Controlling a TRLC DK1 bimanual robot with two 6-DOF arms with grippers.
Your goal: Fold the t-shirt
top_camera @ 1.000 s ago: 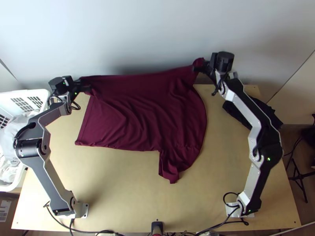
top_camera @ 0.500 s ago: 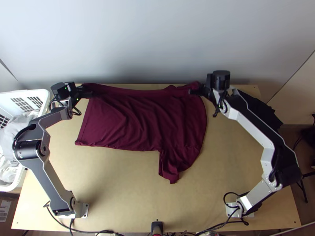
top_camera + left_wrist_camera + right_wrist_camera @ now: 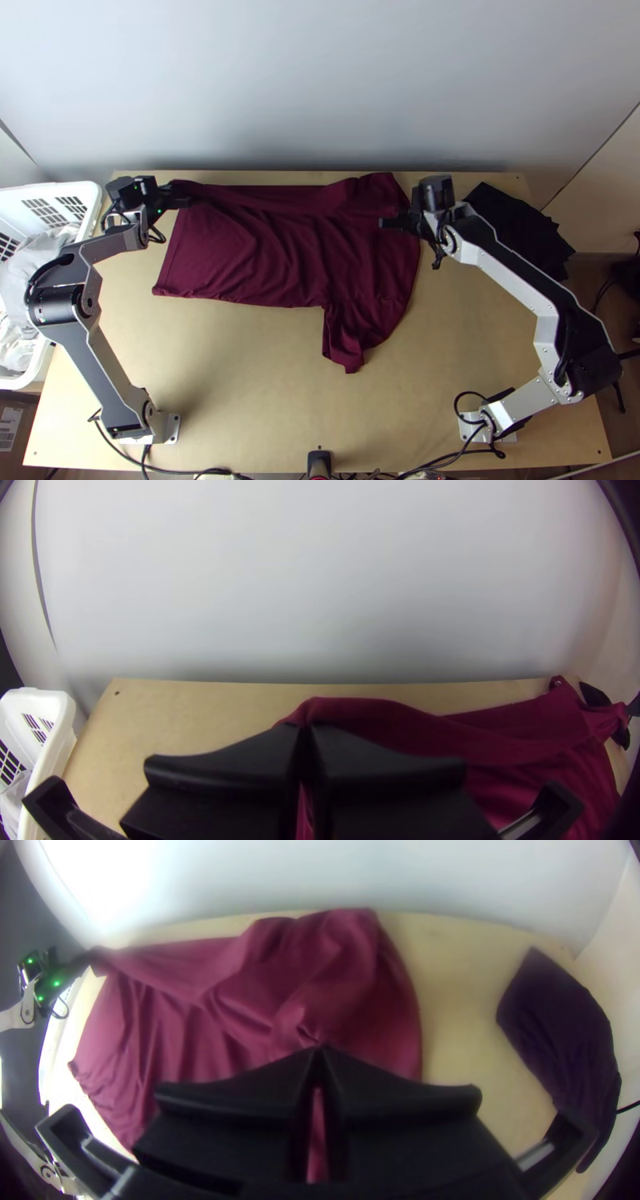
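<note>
The dark red t-shirt lies spread with wrinkles on the table, one sleeve pointing toward the near edge. My left gripper is at its far left corner; in the left wrist view that gripper is shut on the raised cloth. My right gripper is over the shirt's right part, below its far right edge. In the right wrist view the right gripper is shut on a pinch of the shirt, with the cloth behind it folded over and bunched.
A white basket with pale cloth stands at the left edge. A dark folded cloth pile lies at the table's far right. A wall rises behind the far edge, and bare wood shows nearer the bases.
My right gripper has come down and toward the near edge, carrying the shirt's far right part over. The left gripper has lowered slightly, and the shirt's far edge has sunk onto the table.
</note>
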